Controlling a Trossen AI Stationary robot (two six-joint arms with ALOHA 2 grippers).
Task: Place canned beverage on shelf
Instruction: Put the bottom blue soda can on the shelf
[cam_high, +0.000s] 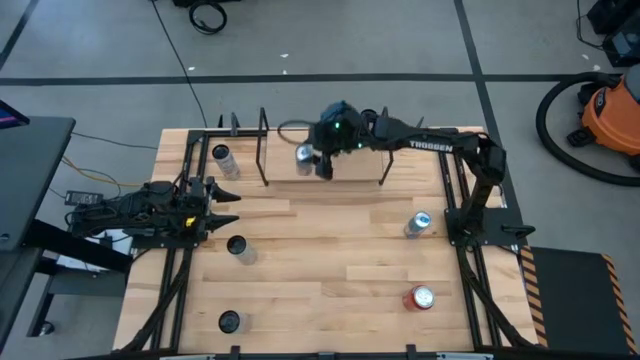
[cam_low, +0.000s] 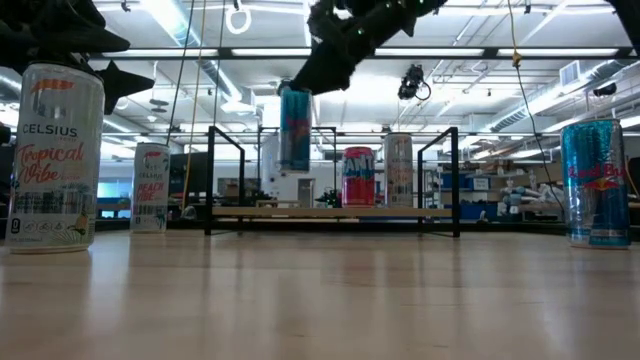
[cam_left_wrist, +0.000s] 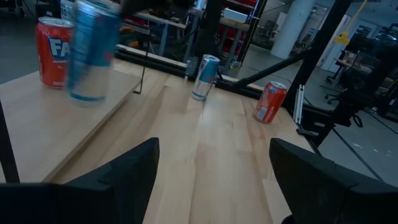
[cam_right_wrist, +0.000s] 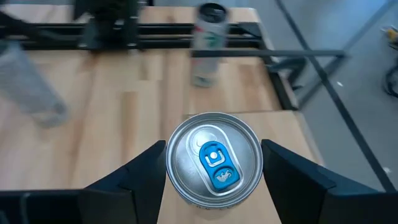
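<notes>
Blue can (cam_low: 295, 128) upright, long axis vertical, tab end up, held above the shelf (cam_low: 335, 211) board near its left end. Right tool (cam_right_wrist: 213, 163) clamped on its sides. Red can (cam_low: 358, 177) and a silver can (cam_low: 399, 170) stand on the board. Left tool (cam_high: 222, 207) apart, parked at the tabletop's (cam_high: 330, 270) left edge.

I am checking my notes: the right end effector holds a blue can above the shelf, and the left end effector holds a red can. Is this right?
Not quite. The left end effector is open and holds nothing, as the left wrist view shows. The right end effector does hold the blue can above the shelf.
</notes>
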